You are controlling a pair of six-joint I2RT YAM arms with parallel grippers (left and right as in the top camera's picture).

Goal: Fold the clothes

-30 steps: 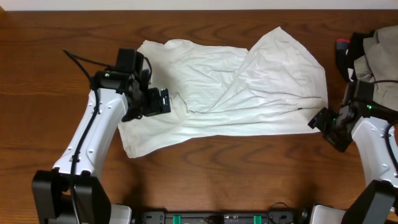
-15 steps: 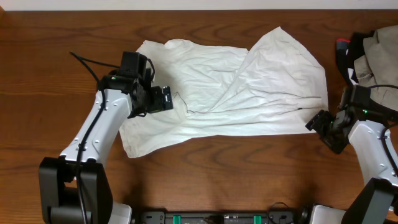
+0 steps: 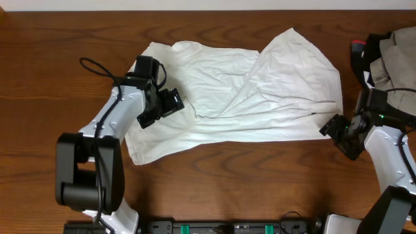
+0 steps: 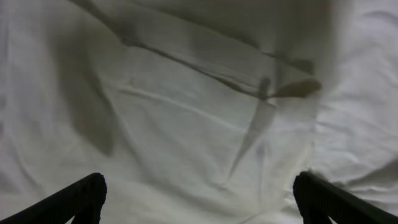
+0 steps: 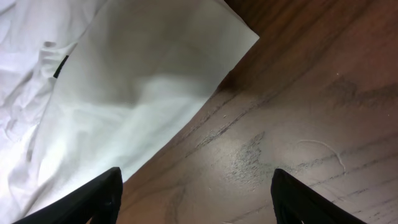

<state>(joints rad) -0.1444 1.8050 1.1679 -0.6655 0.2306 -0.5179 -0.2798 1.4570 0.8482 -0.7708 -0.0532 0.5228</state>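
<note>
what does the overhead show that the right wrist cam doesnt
Only the overhead: the whole white garment spread out and wrinkled, the left hand open above its left part, and a heap of greyish cloth at the right edge of the wooden table. Only the right wrist: scuff marks and a thin pale curl on the wood. Both: the garment's right corner lying flat on the table, with the right hand open beside it, holding nothing.
</note>
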